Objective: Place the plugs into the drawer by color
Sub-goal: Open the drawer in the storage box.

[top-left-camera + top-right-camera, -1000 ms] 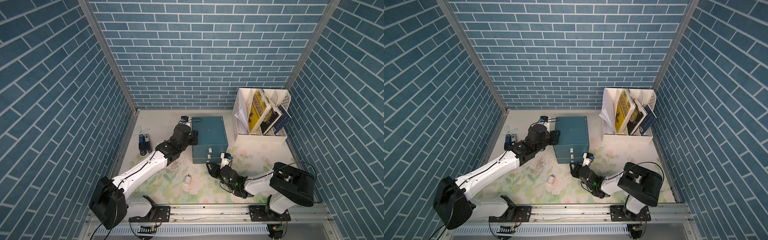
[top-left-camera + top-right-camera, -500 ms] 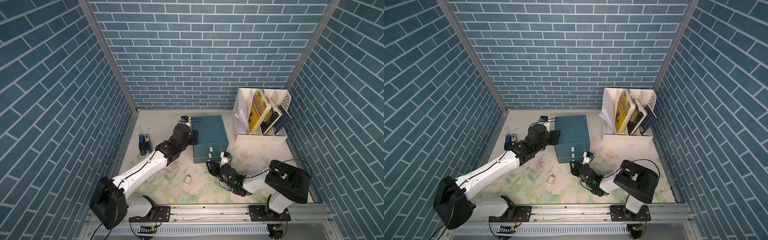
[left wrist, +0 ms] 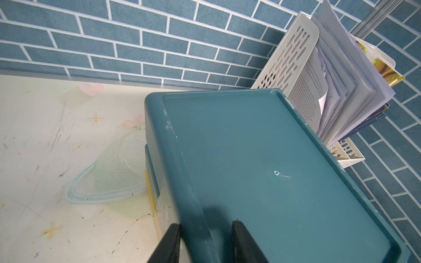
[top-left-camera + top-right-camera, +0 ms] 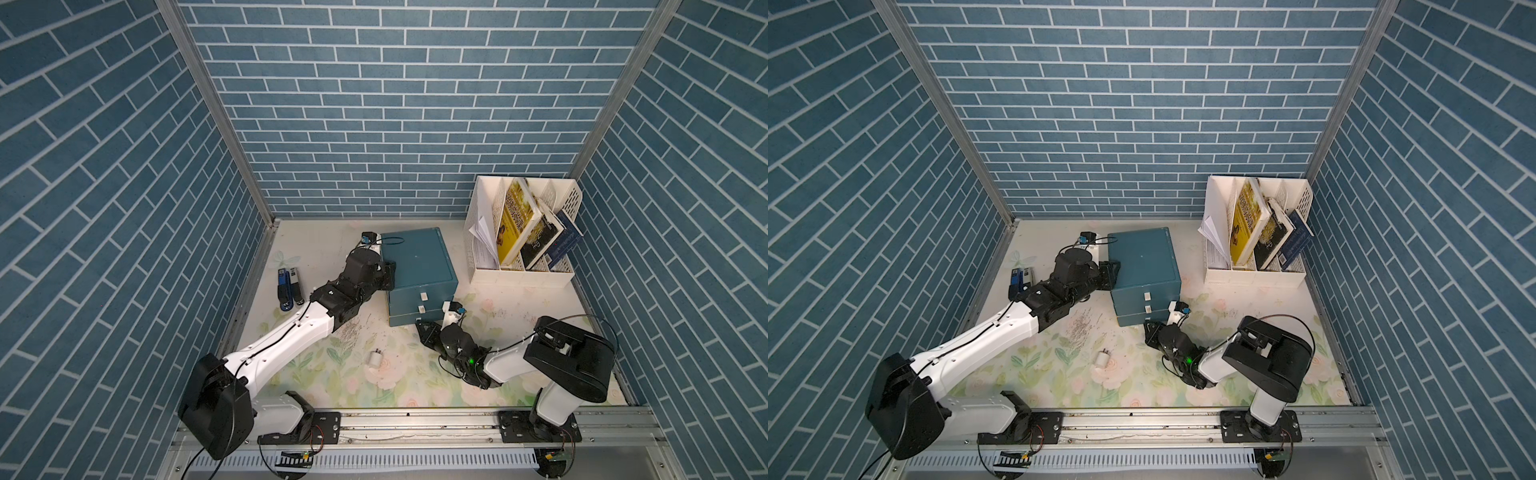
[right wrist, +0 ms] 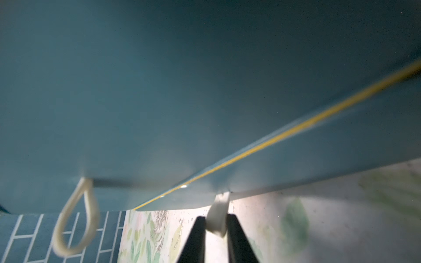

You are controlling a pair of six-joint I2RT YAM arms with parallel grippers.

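The dark teal drawer [image 4: 419, 266] [image 4: 1142, 257] stands at the middle back, all three fronts shut as far as both top views show. My left gripper [image 4: 388, 274] [image 3: 205, 225] is part open astride the rim of its top, one finger outside and one inside the raised edge. Low at its front, my right gripper [image 4: 424, 328] [image 5: 215, 219] is shut on the lowest white tab handle [image 5: 217, 209]. Another looped handle [image 5: 75, 218] hangs free beside it. One white plug [image 4: 376, 358] [image 4: 1104, 357] lies on the floral mat, prongs up, apart from both grippers.
Blue and black staplers [image 4: 289, 286] [image 4: 1019, 278] lie by the left wall. A white perforated book rack [image 4: 523, 232] [image 4: 1254, 232] with books stands at the back right, close to the drawer. Brick walls close in three sides.
My right gripper's fingers have closed onto the lowest tab handle, and that arm's elbow has shifted a little. The left arm and the white plug have not moved.
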